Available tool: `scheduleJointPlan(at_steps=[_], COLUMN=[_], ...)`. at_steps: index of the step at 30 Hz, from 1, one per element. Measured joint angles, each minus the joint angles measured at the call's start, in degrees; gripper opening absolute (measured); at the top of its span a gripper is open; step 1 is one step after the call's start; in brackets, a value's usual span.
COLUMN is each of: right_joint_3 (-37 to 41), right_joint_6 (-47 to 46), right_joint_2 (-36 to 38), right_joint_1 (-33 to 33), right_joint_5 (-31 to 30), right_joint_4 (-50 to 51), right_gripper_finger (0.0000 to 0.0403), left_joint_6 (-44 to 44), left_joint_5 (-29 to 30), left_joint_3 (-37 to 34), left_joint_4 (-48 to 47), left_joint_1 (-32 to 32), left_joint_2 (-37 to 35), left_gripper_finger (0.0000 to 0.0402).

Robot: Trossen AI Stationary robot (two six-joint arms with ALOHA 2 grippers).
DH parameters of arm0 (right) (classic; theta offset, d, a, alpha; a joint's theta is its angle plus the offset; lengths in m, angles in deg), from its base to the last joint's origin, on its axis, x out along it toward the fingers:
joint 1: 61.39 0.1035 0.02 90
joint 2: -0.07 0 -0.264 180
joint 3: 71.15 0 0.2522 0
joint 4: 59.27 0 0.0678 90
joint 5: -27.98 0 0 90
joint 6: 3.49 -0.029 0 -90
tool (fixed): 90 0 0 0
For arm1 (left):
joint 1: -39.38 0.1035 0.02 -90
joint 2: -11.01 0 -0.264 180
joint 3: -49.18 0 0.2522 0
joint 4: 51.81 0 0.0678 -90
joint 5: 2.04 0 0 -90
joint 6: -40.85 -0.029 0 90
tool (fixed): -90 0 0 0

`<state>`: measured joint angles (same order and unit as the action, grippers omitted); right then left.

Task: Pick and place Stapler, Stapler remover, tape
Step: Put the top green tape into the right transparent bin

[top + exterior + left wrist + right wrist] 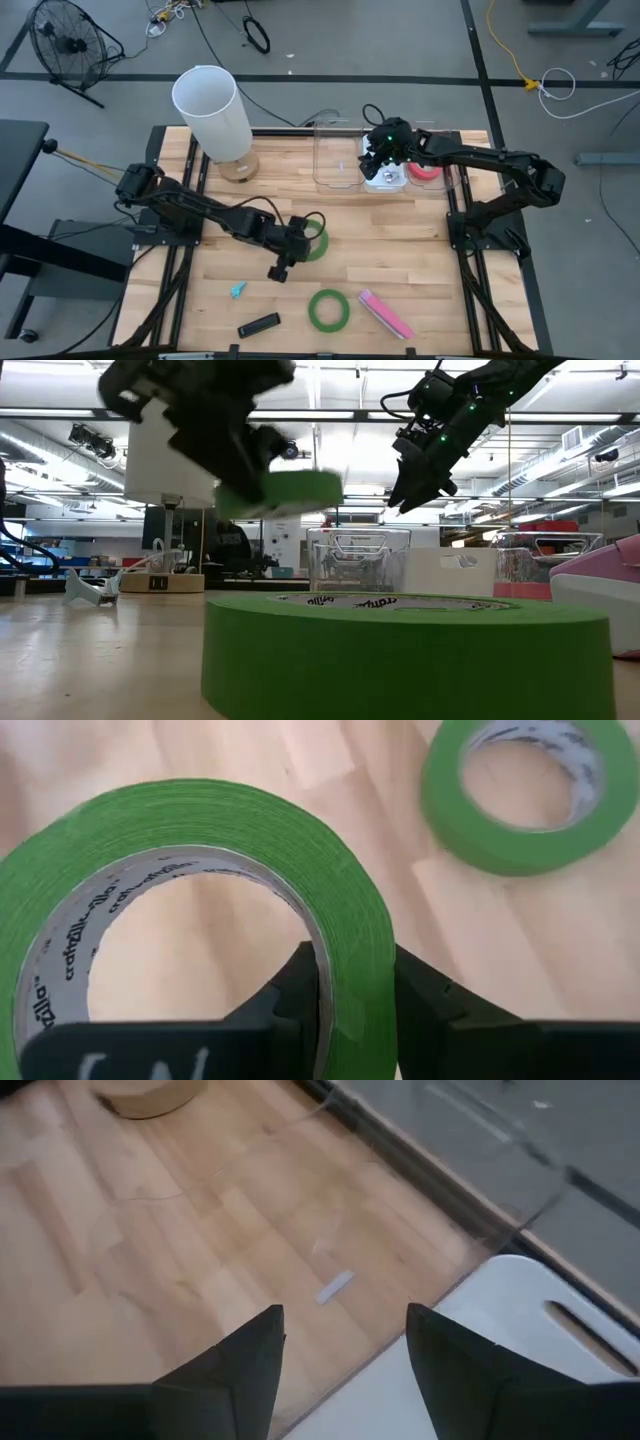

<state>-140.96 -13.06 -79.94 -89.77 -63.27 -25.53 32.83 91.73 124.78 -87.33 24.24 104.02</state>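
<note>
My left gripper (303, 240) is shut on a green tape roll (318, 240) over the table's middle. In the low view the roll (285, 490) is lifted well clear. A second green roll (328, 310) lies flat on the table near the front and also shows in the left wrist view (525, 795). A red roll (425, 170) lies in the right clear bin. A pink stapler (385, 313) and a teal staple remover (238, 290) lie on the table. My right gripper (345, 1340) (380, 158) is open and empty, high above the clear bins. My left gripper holds the green roll by its ring wall (355, 970), with one finger (300, 985) inside the open centre and one finger (430, 1000) outside. The roll is lifted clear of the table and sits roughly level, sticking out ahead of the fingers.
A white lamp (212, 110) stands at the far left. Two clear bins (335, 155) stand at the far edge, with a white object (385, 180) under my right gripper. A black object (258, 325) lies near the front edge.
</note>
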Motion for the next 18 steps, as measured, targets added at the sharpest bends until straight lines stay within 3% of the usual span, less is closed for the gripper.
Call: scheduleJointPlan(at_steps=[9, 14, 18], right_joint_3=[0.0, 0.0, 0.0], right_joint_6=[-3.5, -6.9, -8.4], right_joint_2=[0.0, 0.0, 0.0], right_joint_1=[1.4, 3.0, 4.5], right_joint_5=[18.4, 27.4, 30.5], right_joint_4=[-5.6, -12.6, -18.4], right_gripper_finger=[0.0210, 0.0210, 0.0210], left_joint_6=[-6.2, -7.9, -9.8], left_joint_5=[22.6, 30.9, 40.4], left_joint_3=[9.5, 10.7, 10.7], left_joint_4=[-16.1, -16.7, -15.2], left_joint_1=[2.4, 4.3, 4.8], left_joint_2=[0.0, -0.1, -0.1], left_gripper_finger=[0.0085, 0.0085, 0.0085])
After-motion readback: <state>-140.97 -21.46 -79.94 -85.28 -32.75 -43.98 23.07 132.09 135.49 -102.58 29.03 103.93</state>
